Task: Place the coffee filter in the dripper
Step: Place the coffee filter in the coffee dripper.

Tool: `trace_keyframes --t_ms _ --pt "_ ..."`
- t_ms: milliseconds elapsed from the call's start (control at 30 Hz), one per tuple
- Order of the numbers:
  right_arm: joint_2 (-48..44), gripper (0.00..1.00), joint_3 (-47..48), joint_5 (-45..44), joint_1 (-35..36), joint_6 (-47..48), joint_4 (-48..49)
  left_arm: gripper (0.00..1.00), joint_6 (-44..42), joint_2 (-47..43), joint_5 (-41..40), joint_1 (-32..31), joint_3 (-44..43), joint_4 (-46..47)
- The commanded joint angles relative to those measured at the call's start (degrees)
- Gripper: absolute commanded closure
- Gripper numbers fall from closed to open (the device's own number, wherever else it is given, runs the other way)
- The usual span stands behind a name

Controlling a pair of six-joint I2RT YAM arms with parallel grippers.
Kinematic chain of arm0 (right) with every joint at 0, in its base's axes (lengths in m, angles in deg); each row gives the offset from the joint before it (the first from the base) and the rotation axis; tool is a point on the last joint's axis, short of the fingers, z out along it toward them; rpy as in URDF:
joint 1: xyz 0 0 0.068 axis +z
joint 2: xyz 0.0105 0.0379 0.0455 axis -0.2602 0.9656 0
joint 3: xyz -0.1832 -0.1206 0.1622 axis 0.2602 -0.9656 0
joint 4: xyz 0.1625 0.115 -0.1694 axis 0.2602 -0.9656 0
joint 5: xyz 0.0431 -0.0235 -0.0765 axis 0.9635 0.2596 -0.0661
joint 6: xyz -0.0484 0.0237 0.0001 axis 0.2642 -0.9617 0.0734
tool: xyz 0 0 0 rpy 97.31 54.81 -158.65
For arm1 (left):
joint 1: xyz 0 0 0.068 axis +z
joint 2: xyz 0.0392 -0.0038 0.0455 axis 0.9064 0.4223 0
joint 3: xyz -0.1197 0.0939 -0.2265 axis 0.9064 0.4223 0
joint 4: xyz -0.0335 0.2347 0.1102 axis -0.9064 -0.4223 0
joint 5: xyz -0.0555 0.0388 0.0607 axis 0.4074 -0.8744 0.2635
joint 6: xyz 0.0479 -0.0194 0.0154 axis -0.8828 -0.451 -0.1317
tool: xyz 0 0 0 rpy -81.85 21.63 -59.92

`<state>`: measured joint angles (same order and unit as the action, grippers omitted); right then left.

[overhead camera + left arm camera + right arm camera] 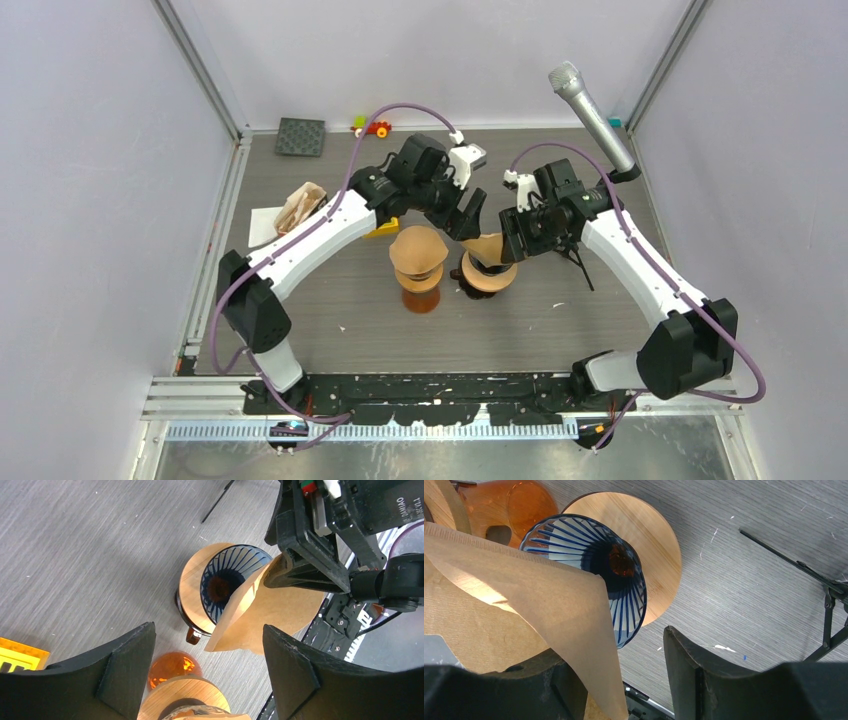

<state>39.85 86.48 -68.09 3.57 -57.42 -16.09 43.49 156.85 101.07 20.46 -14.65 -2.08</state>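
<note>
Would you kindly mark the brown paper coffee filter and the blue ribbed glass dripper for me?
brown paper coffee filter (270,615): left wrist view, its flat middle.
blue ribbed glass dripper (574,537): right wrist view, inner ribbed wall.

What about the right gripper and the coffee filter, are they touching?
Touching. The right wrist view shows the coffee filter draped over one finger of the right gripper, whose jaws stand open.

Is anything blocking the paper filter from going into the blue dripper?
Nothing visible. The coffee filter hangs on the right gripper at the rim of the dripper, whose cone is open and empty.
</note>
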Motion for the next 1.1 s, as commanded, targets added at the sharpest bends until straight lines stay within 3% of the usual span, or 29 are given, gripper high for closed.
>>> trace_keyframes --t_ms 0,1067 --pt "0.2 0.43 0.5 1.1 -0.3 0.3 1.7 0.2 0.7 -0.8 1.9 -0.3 0.6 1.7" --pt "-0.2 0.44 -1.6 -0.4 -0.2 -0.6 4.3 0.22 1.8 9.4 -2.0 -2.7 -2.0 -2.0"
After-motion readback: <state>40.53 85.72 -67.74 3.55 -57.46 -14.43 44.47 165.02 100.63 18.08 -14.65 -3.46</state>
